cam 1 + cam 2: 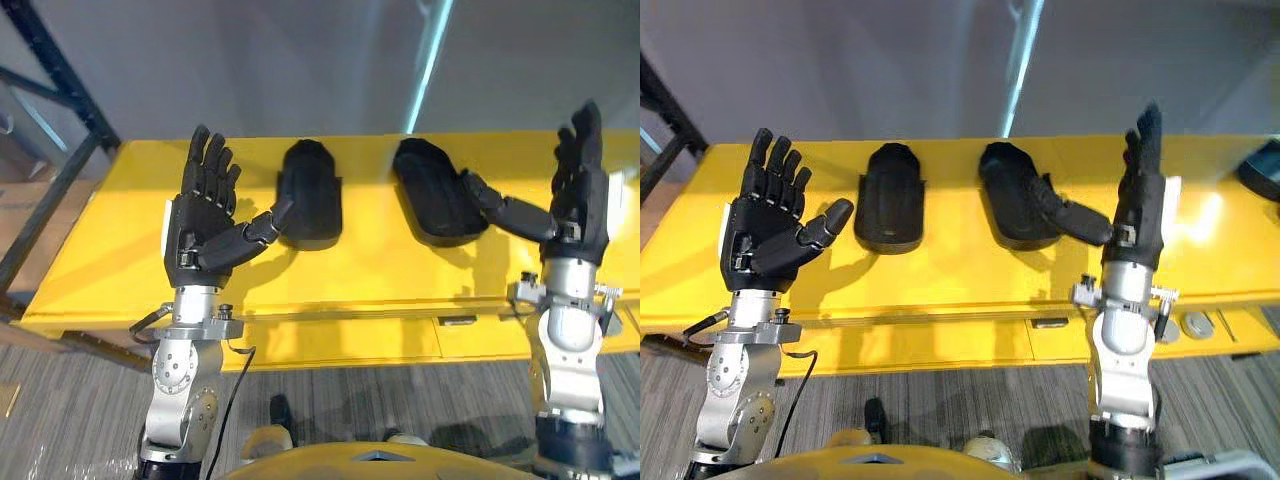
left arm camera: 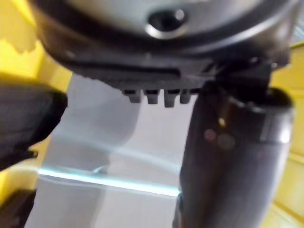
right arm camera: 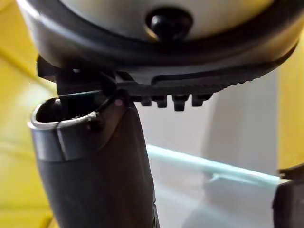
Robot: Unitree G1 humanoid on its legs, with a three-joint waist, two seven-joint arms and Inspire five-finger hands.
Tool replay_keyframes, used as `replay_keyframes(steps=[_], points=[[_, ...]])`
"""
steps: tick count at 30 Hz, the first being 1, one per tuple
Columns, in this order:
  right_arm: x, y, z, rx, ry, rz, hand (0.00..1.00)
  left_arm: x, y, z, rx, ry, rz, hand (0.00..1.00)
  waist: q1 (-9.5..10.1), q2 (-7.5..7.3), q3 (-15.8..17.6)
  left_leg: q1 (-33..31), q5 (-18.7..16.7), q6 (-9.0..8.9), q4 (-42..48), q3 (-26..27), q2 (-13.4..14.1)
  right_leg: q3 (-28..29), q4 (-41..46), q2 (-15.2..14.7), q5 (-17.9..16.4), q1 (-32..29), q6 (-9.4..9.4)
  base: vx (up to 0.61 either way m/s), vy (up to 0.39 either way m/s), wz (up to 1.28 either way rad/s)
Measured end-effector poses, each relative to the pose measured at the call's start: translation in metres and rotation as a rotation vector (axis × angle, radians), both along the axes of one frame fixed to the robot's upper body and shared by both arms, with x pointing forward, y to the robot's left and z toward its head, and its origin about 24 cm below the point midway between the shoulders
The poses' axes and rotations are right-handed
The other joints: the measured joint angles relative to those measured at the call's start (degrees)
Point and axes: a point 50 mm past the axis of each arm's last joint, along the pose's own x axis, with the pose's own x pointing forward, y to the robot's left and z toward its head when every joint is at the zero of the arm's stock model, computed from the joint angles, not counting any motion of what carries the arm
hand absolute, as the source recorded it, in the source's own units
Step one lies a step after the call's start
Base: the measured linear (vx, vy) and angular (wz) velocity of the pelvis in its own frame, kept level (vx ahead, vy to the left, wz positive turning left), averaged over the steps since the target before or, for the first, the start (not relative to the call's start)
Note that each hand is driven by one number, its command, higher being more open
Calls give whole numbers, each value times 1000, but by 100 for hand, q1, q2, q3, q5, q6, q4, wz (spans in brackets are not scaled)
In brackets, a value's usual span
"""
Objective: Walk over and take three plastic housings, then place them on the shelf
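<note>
Facing a long yellow table [image 1: 350, 290], dark rack frame [image 1: 50, 70] off to the left (maybe the shelf; cannot tell). Raised above the near edge: left hand [image 1: 200, 225] and right hand [image 1: 580, 195], both upright, fingers straight and apart, thumbs out, holding nothing. Lying between them on the table, side by side: left housing [image 1: 310, 195] and right housing [image 1: 432, 195], the latter seemingly hollow side up, nothing inside. Cut off at the far right, another dark piece [image 1: 1262, 168], perhaps the third. Likely trouble: closing early, clipping a rim with a thumb, skidding the smooth shell away or gripping it lopsided.
</note>
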Motion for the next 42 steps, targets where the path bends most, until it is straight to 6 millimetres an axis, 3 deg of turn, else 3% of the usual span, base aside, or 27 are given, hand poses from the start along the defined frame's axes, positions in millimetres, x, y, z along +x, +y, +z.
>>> replay_keyframes(steps=[5,11,13,14,15,17,19,21,25,29,31,33,34,36,38,39,40,41,42], points=[[-26,-5,-28,91,91,-80,100,0,-7,0,-34,-8,-27,100,-349,42,-54,173,-89,-111,2,691,174,734,-18,153,109,-308,-63,12,-20,-73],[-49,-22,-27,69,93,-168,100,2,-14,6,-68,-47,-23,100,-736,102,-91,364,-218,-280,13,1439,371,1569,-205,421,339,-617,-128,19,-29,-77],[-54,-27,-24,55,69,-188,100,4,-15,10,-82,-65,-11,100,-786,117,-103,369,-330,-371,38,1335,338,1827,-205,481,379,-756,-151,21,-17,-79],[-54,-28,-20,63,45,-169,100,4,-12,13,-89,-80,22,100,-728,113,-100,344,-558,-337,91,729,166,2128,-210,526,398,-873,-180,23,9,-107],[-54,-28,-19,62,38,-157,100,4,-10,13,-89,-83,43,100,-678,98,-90,313,-706,-319,225,448,107,2282,-228,548,413,-891,-172,30,21,-122],[-52,-25,-16,69,6,-103,100,3,-2,13,-112,-72,112,100,-641,137,-95,-36,-1378,-290,1167,-381,28,2664,-289,640,440,-888,-174,33,22,-84],[-49,-22,-12,65,-14,-68,100,1,1,13,-122,-73,133,100,-639,223,-110,-244,-1717,-254,1702,-617,86,2722,-291,703,450,-895,-180,38,35,-42],[-40,-17,-6,57,-42,-22,100,0,2,15,-135,-83,145,100,-523,290,-118,-310,-1911,-241,1993,-617,118,2822,-310,732,532,-922,-145,47,63,-32],[-28,0,-5,82,-56,44,100,-2,1,19,-138,-112,136,100,-423,272,-81,-456,-2006,-150,2164,-727,56,2782,-289,666,564,-948,-109,23,71,11],[-25,9,-22,129,6,61,100,-9,2,33,-139,-228,117,100,-356,324,336,-408,-2259,-27,2638,-760,60,2963,126,707,569,-940,-89,-43,125,-8],[-27,12,-31,158,34,62,100,-10,0,36,-135,-245,106,100,-341,253,542,-208,-2378,25,2795,-539,63,3023,291,701,552,-866,-3,-117,150,-57],[-31,16,-37,192,51,100,100,-11,1,35,-133,-241,112,100,-341,156,706,13,-2492,141,2903,-262,73,2790,344,636,576,-765,56,-178,91,-79],[-30,19,-36,188,39,129,100,-10,2,35,-131,-240,120,100,-344,115,734,22,-2489,232,2880,-15,68,2678,206,575,801,-830,151,-317,60,-89],[-26,26,-30,195,-15,180,100,-10,5,35,-125,-239,134,100,-348,158,751,-63,-2320,425,2673,368,128,2041,808,402,556,-1175,-160,-284,54,-82],[-14,35,-26,189,-43,233,100,-11,9,34,-126,-228,150,100,-265,291,748,-43,-1888,388,2213,652,276,1086,1910,87,74,-1381,-695,-110,19,-66],[-7,41,-29,189,-38,248,100,-11,9,33,-122,-229,145,100,-184,337,730,-45,-1735,354,2061,757,387,783,2278,-119,-37,-1352,-839,-107,-39,-64],[-1,47,-33,205,-23,263,100,-12,10,33,-115,-232,139,100,-84,340,724,-56,-1596,309,1944,834,511,550,2581,-391,-103,-1287,-940,-129,-190,-73],[5,59,-44,235,22,282,100,-13,10,29,-120,-222,111,100,79,302,707,-70,-1376,157,1746,951,682,393,2999,-881,-110,-1113,-954,-132,-250,-60],[6,64,-48,244,41,289,100,-14,10,25,-133,-210,93,100,137,255,681,-68,-1276,96,1652,991,721,400,3100,-1074,-100,-1050,-941,-113,-356,-56]])
